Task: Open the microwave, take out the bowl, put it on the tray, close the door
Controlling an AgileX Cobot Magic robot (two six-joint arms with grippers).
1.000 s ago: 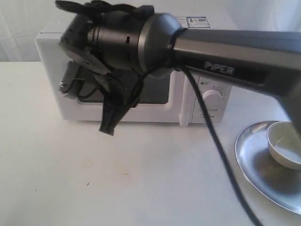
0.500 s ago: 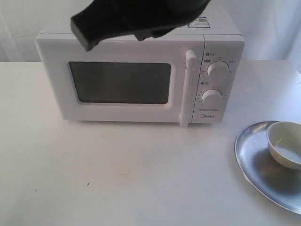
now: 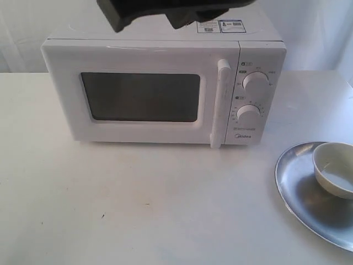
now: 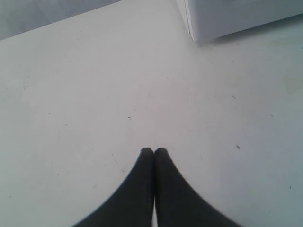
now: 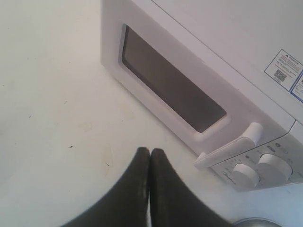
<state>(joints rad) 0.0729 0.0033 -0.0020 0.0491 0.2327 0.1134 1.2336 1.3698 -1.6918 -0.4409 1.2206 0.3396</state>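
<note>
White microwave [image 5: 213,38] (door [image 5: 170,85] closed) lies ahead and to the right of the pressed-together right jaws.

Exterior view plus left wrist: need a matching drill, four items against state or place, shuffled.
Column 1
1. door
2. bowl
3. tray
4. left gripper

Column 2
A. sits on the tray
B. shut, over the table
C. closed
D. silver, cut off by the exterior view's right edge

Pairs: 1-C, 2-A, 3-D, 4-B
</note>
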